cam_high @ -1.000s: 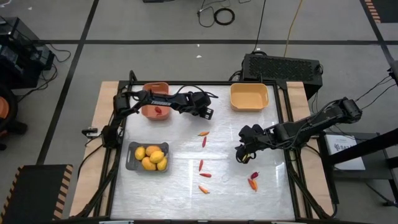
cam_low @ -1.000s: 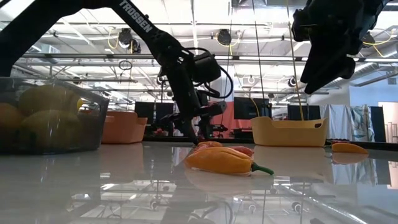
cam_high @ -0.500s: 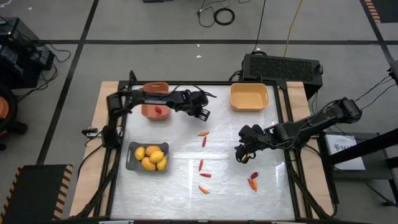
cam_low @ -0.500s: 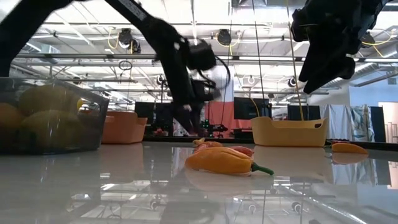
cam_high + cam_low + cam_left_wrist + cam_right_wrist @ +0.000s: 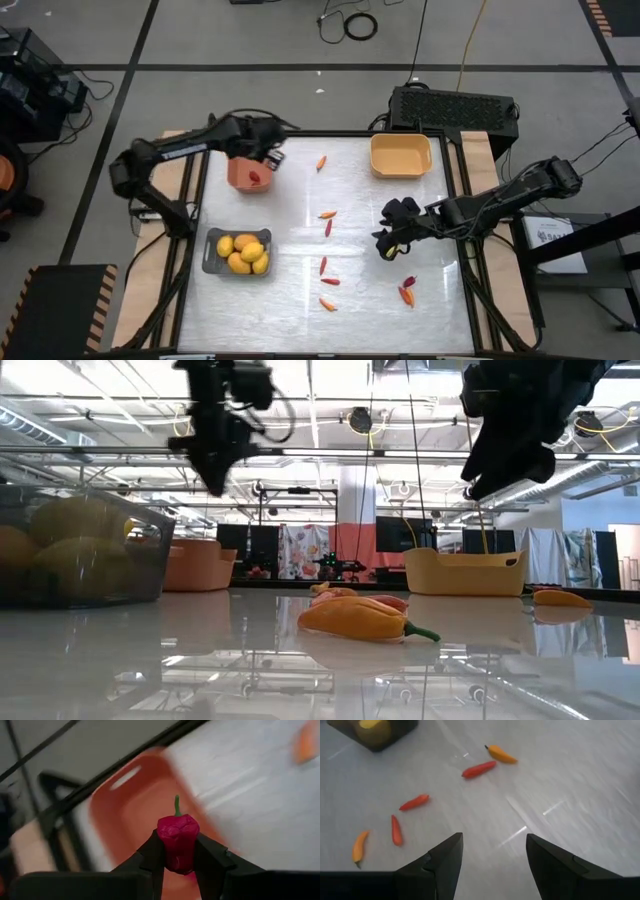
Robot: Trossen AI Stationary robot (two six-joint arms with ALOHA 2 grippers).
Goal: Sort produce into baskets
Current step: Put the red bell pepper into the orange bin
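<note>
1. We see the left hand [image 5: 179, 857] closed on a dark red pepper [image 5: 177, 842], whose green stem points away from the wrist.
2. Just beyond and under this hand is the narrow salmon tray [image 5: 249, 165], and one red piece [image 5: 255, 179] lies inside it.
3. The right hand [image 5: 492, 855] hangs above the bench [image 5: 300, 240] with its fingers apart and nothing between them.
4. Ahead of the right hand, slim red and orange peppers [image 5: 479, 769] lie loose on the bench.
5. The grey tray [image 5: 211, 252], nearer the left hand, holds the yellow fruits [image 5: 243, 253].
6. The yellow tray [image 5: 401, 154] stands at the far edge, nearer to the right hand.
7. One orange pepper [image 5: 321, 161] lies between the salmon tray and the yellow tray.
</note>
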